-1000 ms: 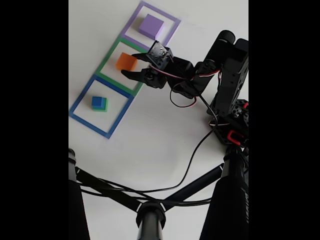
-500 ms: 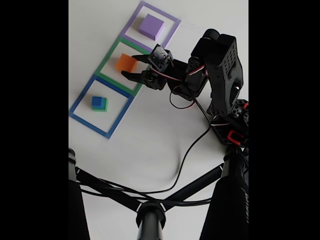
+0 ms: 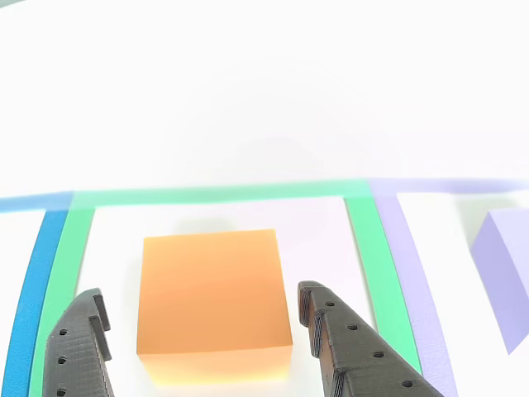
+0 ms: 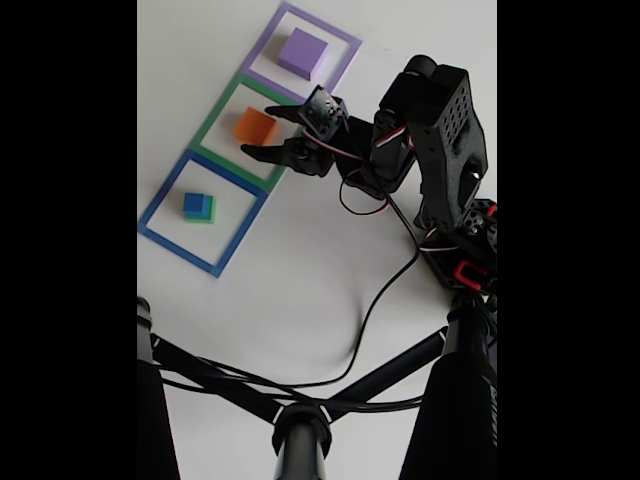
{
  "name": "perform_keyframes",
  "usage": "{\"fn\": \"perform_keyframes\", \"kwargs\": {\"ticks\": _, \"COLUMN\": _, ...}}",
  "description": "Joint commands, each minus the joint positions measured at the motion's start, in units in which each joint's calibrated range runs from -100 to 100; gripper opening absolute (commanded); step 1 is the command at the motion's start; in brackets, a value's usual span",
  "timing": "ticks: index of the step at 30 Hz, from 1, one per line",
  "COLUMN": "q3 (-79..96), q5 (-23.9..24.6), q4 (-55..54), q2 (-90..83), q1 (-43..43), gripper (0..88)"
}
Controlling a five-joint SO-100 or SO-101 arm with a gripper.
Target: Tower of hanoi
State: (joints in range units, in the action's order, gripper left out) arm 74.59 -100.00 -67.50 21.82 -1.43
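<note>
White table (image 4: 300, 290): the gripper (image 4: 262, 131) stands wide open, holding nothing, with the orange block (image 3: 213, 302) between its fingers (image 3: 351, 351), untouched, inside the green square (image 4: 213, 125). Purple block (image 4: 303, 52) lies beyond it.

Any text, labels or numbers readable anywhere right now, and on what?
None. The orange block, purple block and blue block on the green block have blank faces. The tape squares, the gripper and the arm carry no legible marking.
</note>
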Motion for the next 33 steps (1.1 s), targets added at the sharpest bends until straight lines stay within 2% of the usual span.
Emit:
{"fn": "perform_keyframes", "kwargs": {"ticks": 1, "q3": 0.0, "q5": 0.0, "q4": 0.0, "q2": -4.6, "q1": -0.7, "gripper": 29.3}}
{"fn": "perform_keyframes", "kwargs": {"ticks": 6, "q3": 1.6, "q5": 0.0, "q4": 9.0, "q2": -15.5, "q1": -1.0, "gripper": 30.3}}
{"fn": "perform_keyframes", "kwargs": {"ticks": 10, "q3": 1.4, "q5": 0.0, "q4": 23.0, "q2": -28.6, "q1": -1.1, "gripper": 29.1}}
{"fn": "perform_keyframes", "kwargs": {"ticks": 20, "q3": -9.1, "q5": 0.0, "q4": 77.6, "q2": -62.7, "q1": -0.4, "gripper": 14.6}}
{"fn": "perform_keyframes", "kwargs": {"ticks": 24, "q3": -17.9, "q5": 0.0, "q4": 95.4, "q2": -67.4, "q1": 0.9, "gripper": 6.9}}
{"fn": "perform_keyframes", "kwargs": {"ticks": 30, "q3": -33.9, "q5": 0.0, "q4": 120.3, "q2": -70.5, "q1": 2.9, "gripper": 0.5}}
{"fn": "perform_keyframes", "kwargs": {"ticks": 33, "q3": -43.7, "q5": 0.0, "q4": 132.9, "q2": -70.7, "q1": 4.1, "gripper": 0.2}}
